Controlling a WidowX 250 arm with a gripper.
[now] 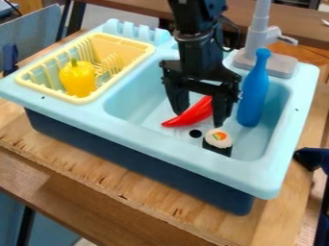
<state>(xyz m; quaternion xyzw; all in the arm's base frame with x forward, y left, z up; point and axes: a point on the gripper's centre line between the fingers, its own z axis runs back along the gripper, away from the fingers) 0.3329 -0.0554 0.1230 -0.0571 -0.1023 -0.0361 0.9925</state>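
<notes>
The black gripper (200,117) hangs down into the basin of the light blue toy sink (135,98), its two fingers apart. A red chili pepper (196,114) lies slanted on the basin floor, partly behind the fingers; whether they touch it I cannot tell. Just below the right finger stands a sushi roll (219,139) with a white top and dark side, close to the basin's front wall. To the right of the gripper, a blue bottle (254,91) stands upright in the basin.
At the left, a yellow dish rack (87,100) holds a yellow bell pepper (78,78). A grey faucet (258,36) rises behind the basin at the right. The sink sits on a wooden table (96,170); a dark blue object (311,159) is at the right edge.
</notes>
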